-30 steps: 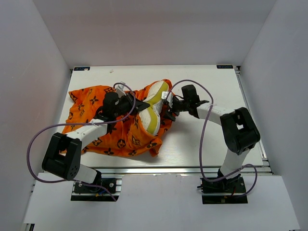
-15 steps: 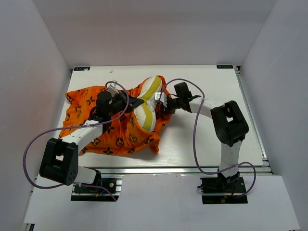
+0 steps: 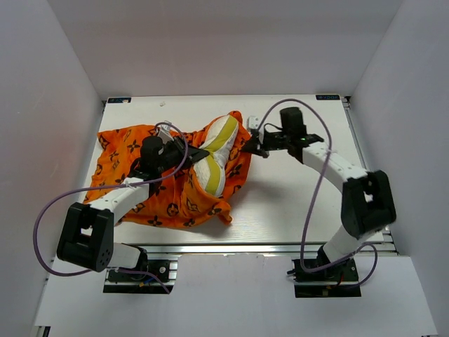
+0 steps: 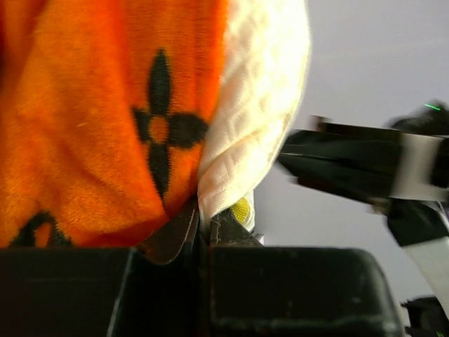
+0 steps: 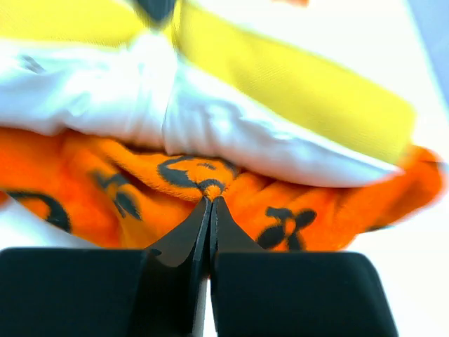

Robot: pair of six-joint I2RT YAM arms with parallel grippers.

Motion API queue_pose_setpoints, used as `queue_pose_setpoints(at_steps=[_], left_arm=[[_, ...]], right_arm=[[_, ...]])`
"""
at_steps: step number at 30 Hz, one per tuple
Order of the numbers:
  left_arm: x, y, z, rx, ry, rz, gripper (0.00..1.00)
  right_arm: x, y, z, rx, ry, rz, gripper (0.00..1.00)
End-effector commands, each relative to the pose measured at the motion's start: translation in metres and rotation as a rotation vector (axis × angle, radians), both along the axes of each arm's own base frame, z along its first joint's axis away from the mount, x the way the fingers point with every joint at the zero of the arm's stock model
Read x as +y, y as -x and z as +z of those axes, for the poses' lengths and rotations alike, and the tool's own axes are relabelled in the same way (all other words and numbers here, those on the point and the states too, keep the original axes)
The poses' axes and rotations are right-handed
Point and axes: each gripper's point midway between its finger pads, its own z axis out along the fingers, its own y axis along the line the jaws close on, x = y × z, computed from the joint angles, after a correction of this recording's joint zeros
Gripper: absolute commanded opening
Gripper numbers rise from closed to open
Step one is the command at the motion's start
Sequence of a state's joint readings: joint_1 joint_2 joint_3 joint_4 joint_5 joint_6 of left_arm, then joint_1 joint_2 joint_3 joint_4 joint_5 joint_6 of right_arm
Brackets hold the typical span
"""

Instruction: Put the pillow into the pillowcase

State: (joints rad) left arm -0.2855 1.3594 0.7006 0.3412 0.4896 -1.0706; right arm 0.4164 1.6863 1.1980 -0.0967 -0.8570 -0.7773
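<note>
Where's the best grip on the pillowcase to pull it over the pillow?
Likely the pillowcase hem fold under the exposed pillow end, approached from the right, low over the table. Fabric bunches into a thin pinchable ridge there; the right gripper is shut on it.

Robotics lab, seen from above: you are working inside a test cell, its pale wood-grain surface (image 3: 295, 203) boxed in by plain white panels (image 3: 49, 105). At the surface's near edge runs an aluminium rail (image 3: 238, 248), with two bolted arm bases (image 3: 137, 270) just beyond. A purple cable (image 3: 41, 217) loops off the surface's left side.
</note>
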Motion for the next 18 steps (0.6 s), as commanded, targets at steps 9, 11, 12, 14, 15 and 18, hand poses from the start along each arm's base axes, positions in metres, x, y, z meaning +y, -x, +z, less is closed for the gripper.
queue_pose_setpoints(at_steps=[9, 11, 12, 14, 15, 18], left_arm=[[0.020, -0.027, -0.065, 0.115, -0.226, 0.034, 0.00], [0.019, -0.026, -0.077, 0.137, -0.252, 0.006, 0.00], [0.017, -0.025, -0.087, 0.156, -0.261, -0.015, 0.00], [0.014, -0.020, -0.100, 0.177, -0.302, -0.054, 0.00], [0.012, -0.018, -0.108, 0.188, -0.319, -0.073, 0.00], [0.003, 0.004, -0.134, 0.246, -0.392, -0.174, 0.00]], right_arm=[[-0.058, 0.035, 0.137, 0.111, -0.406, -0.074, 0.00], [-0.062, 0.035, 0.150, 0.133, -0.449, -0.094, 0.00], [-0.064, 0.033, 0.156, 0.132, -0.470, -0.111, 0.00], [-0.066, 0.031, 0.175, 0.143, -0.521, -0.124, 0.00], [-0.067, 0.024, 0.180, 0.147, -0.542, -0.153, 0.00], [-0.073, 0.001, 0.195, 0.142, -0.595, -0.234, 0.00]])
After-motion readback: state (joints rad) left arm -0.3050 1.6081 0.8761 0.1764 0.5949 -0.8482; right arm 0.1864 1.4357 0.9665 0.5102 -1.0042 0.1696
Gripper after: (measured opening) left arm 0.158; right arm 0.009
